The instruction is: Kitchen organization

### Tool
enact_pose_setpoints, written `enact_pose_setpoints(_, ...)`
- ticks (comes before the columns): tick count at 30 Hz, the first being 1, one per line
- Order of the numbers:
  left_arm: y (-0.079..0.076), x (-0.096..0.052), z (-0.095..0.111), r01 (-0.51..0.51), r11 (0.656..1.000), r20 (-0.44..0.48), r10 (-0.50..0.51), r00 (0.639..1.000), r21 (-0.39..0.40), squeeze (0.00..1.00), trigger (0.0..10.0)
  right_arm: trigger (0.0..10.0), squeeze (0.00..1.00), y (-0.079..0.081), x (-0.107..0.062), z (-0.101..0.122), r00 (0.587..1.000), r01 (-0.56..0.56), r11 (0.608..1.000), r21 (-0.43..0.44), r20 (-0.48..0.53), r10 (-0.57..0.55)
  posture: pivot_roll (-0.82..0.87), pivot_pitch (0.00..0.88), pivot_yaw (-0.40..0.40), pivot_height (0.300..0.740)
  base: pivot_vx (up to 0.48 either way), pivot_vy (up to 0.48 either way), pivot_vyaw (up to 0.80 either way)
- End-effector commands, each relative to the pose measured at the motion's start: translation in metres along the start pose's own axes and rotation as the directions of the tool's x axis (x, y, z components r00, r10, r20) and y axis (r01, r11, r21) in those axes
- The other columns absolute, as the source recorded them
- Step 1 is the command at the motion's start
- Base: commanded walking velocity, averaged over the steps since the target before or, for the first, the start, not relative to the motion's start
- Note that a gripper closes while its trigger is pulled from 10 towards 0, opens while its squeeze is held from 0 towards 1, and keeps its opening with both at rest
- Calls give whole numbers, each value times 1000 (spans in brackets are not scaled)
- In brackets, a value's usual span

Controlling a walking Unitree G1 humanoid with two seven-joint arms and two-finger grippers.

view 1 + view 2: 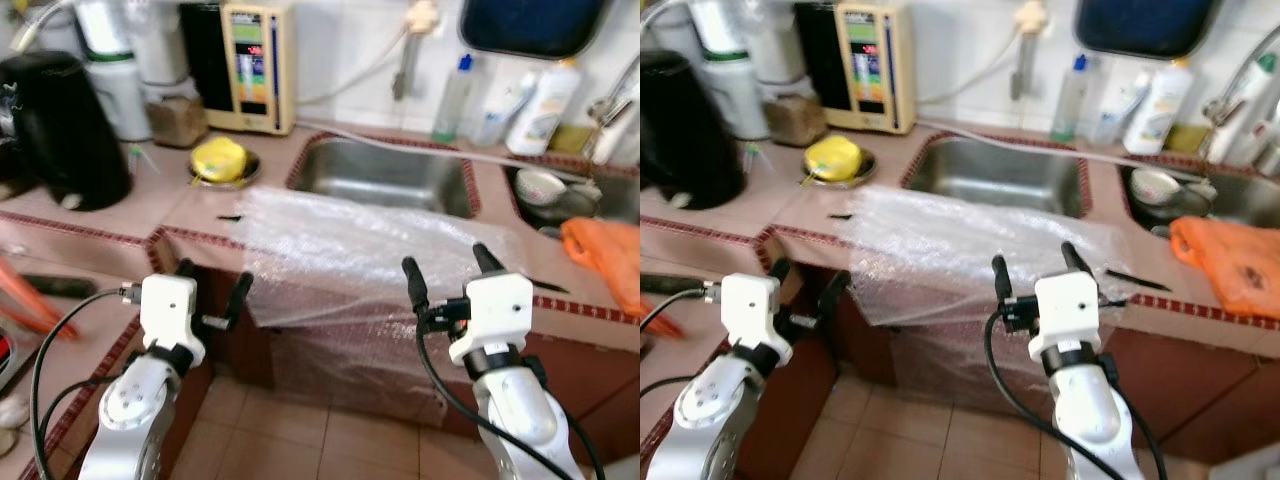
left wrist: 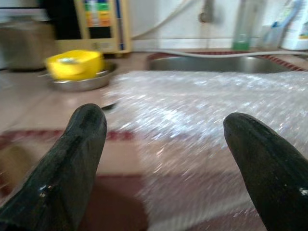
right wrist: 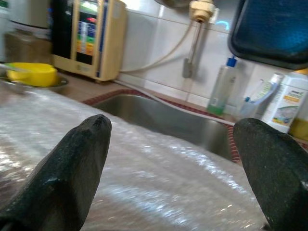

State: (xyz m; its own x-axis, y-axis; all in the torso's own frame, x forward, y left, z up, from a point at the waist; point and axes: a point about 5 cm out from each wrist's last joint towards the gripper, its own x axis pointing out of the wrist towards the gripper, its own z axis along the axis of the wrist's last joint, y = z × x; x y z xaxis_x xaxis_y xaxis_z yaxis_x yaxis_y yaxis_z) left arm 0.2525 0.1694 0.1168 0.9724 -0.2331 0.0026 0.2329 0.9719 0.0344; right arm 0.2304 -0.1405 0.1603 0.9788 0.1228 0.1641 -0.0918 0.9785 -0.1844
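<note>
Worktop (image 1: 200,215) carried bubble wrap (image 1: 360,250), draped over its front edge below the sink (image 1: 385,175). Left gripper (image 1: 212,282) at 7 o'clock, right gripper (image 1: 448,268) at 5 o'clock of the wrap; both sets of fingers spread, empty. Yellow bowl (image 1: 220,158) at 10 o'clock.

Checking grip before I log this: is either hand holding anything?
Nothing. The left hand and right hand are open, short of the bubble wrap.

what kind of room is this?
A home kitchen, most likely: a steel sink set in a tiled counter, soap bottles along the wall, and a black kettle.
</note>
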Motion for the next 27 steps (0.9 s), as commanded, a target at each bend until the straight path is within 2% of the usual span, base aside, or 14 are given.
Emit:
enact_pose_setpoints(1,-3,1,2,16,1000,9,-16,1000,4,0,10000,10000,0,-4,0,1,1000,13,1000,-10,4,-13,31,14,-9,740,412,0,0)
enact_pose_setpoints(17,-6,7,5,35,999,23,-36,999,20,0,10000,10000,0,-5,0,1,1000,17,1000,-15,3,-17,26,17,-7,740,405,0,0)
enact_pose_setpoints(22,-6,8,17,26,998,70,-30,997,56,0,10000,10000,0,-6,-1,4,1000,20,1000,-20,14,-19,23,14,-7,740,0,0,0)
enact_pose_setpoints(27,-5,5,24,16,998,97,-21,995,56,0,10000,10000,0,-7,-1,5,1000,20,1000,-20,15,-20,25,16,-9,740,0,0,0)
